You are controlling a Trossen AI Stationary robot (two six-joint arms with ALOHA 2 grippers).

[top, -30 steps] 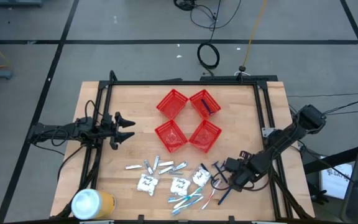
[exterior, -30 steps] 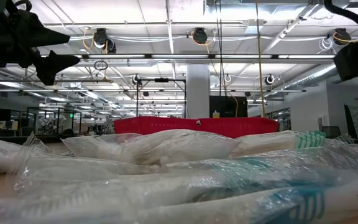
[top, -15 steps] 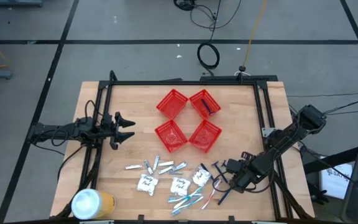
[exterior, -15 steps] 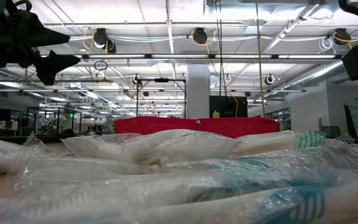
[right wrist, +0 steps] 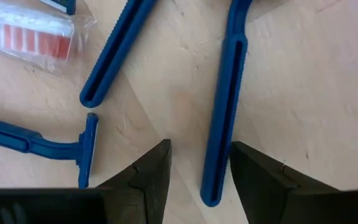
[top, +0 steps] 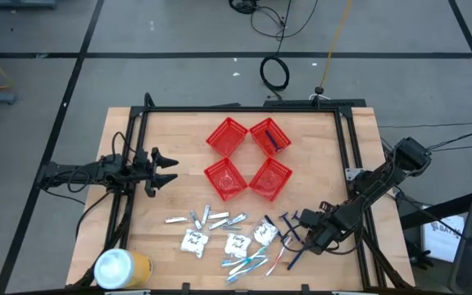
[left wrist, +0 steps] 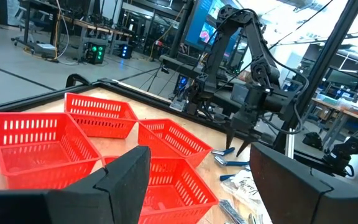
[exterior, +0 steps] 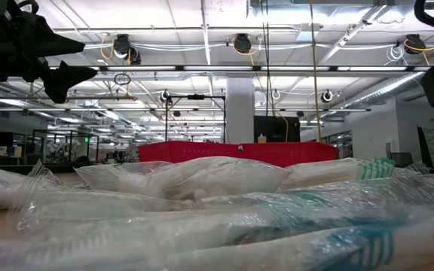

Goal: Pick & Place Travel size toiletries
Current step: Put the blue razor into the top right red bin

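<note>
Fingers of the right gripper (right wrist: 194, 171) stand parted and empty, having crept lower over the blue razors (right wrist: 224, 106) at the table's five o'clock, one handle almost between them. Pickup looks imminent. Left gripper (top: 164, 168) waits wide open at nine o'clock.

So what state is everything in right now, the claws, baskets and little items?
Left gripper: open, empty, waiting at the table's left.
Right gripper: open, low over the blue razors.
Red baskets: upright; one holds a dark item.
Sachets: lying loose.
Yellow can: lid on.
</note>
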